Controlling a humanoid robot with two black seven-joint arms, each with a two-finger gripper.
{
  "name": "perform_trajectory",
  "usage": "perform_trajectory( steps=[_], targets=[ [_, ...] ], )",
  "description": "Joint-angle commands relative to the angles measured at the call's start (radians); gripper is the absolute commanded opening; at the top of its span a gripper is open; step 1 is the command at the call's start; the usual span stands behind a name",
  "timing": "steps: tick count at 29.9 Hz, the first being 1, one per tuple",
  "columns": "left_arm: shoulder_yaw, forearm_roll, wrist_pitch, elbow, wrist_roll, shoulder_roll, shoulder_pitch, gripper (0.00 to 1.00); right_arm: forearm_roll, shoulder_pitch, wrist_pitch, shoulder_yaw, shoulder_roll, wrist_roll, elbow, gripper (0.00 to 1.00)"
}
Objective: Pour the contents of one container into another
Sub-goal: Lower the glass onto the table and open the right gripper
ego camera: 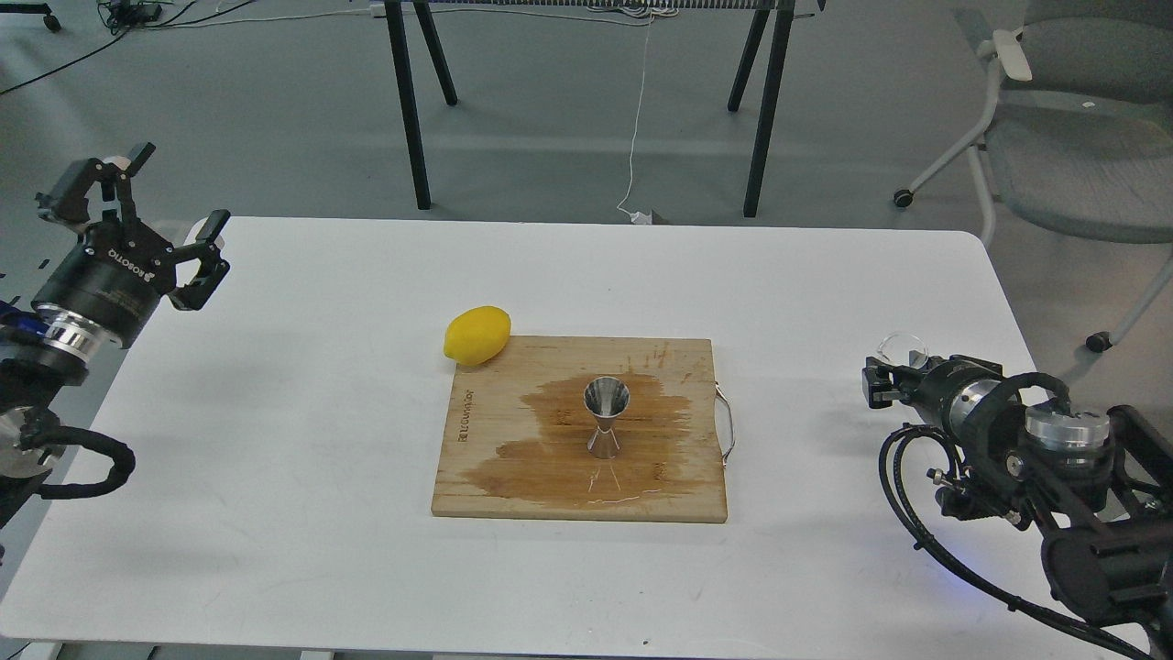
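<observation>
At right gripper [882, 380] tip: clear cup [903, 347], grip unclear | jigger [606, 417] well left | left gripper [174, 225] spread, empty

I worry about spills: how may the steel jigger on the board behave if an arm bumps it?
The jigger may tip easily: it stands upright, tall on a narrow waist. It may also slide, since the board beneath it looks wet. Once down, its round cones would probably roll in an arc.

Jigger [606, 417] open all round; lemon [477, 335] near board's [678, 495] far-left corner.
</observation>
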Motion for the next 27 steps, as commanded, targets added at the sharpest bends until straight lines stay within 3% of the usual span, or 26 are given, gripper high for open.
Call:
perform_trajectory(
  steps=[1, 14, 27],
  targets=[
    [0.000, 0.000, 0.000, 0.000, 0.000, 0.002, 0.000, 0.93, -0.001, -0.008, 0.000, -0.004, 0.001, -0.016, -0.009, 0.44],
    [0.002, 0.000, 0.000, 0.000, 0.000, 0.001, 0.000, 0.93, -0.002, -0.023, 0.000, -0.007, 0.001, -0.033, -0.078, 0.46],
    [0.000, 0.000, 0.000, 0.000, 0.000, 0.002, 0.000, 0.93, -0.002, -0.023, 0.000, -0.013, 0.021, -0.034, -0.104, 0.59]
  ],
)
